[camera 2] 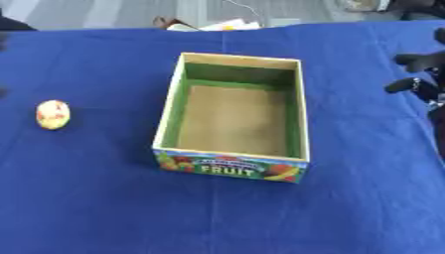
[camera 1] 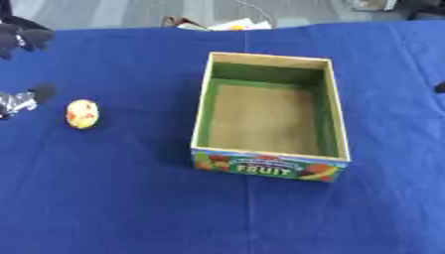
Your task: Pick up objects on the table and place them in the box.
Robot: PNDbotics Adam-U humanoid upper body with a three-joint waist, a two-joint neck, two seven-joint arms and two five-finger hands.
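We see one yellow, red-speckled fruit (camera 1: 83,113) on the blue tablecloth (camera 1: 104,198), left of one empty "FRUIT" box (camera 1: 201,109). Our left hand (camera 1: 19,100) sits just beside the fruit and our right hand (camera 2: 419,74) at the right edge; both hands are open.

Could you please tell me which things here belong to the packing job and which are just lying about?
Job:
yellow fruit, on the cloth left of the box
box, marked FRUIT, nothing in it

Lying about:
blue cloth
clutter beyond the cloth's far edge, too unclear to name
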